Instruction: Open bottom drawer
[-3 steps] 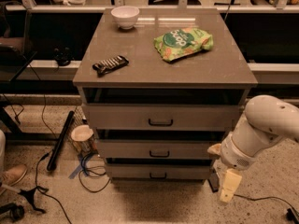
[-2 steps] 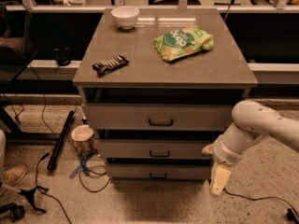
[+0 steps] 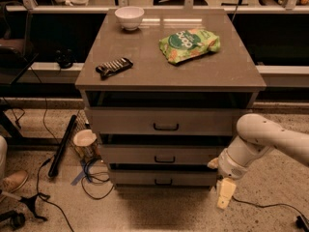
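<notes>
Floor-level end effector [image 3: 225,194] right of bottom drawer [image 3: 140,178].

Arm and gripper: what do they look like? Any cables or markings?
The arm is smooth, white and rounded, its thick link ending in a bulbous wrist with a grey band. The gripper, low beside the right end of the bottom drawer, is cream-yellow and blocky. No cables or markings show on either.
</notes>
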`<state>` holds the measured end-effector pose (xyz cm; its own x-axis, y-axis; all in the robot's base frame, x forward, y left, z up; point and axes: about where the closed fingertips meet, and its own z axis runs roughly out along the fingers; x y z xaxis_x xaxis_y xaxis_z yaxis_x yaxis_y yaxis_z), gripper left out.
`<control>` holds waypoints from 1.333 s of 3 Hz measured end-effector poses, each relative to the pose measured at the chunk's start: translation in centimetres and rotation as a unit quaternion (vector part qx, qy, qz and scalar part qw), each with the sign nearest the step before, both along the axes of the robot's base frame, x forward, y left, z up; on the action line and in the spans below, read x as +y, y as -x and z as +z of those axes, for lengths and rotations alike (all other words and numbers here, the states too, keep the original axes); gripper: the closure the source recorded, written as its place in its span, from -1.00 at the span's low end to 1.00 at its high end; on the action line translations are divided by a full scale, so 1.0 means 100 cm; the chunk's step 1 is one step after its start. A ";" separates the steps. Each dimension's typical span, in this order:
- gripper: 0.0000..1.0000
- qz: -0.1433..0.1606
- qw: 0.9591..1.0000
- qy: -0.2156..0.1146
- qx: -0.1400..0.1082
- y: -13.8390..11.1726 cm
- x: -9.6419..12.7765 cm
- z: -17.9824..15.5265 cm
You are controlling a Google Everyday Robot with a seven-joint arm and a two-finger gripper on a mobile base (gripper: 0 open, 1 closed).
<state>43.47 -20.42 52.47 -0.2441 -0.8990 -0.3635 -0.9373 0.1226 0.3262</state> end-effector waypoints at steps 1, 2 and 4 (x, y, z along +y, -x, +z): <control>-1.00 0.009 1.000 0.010 -0.005 -0.002 0.003 -0.033; -1.00 0.030 0.999 0.013 -0.028 -0.005 0.009 -0.081; -1.00 0.013 0.996 -0.003 -0.085 -0.020 0.027 -0.187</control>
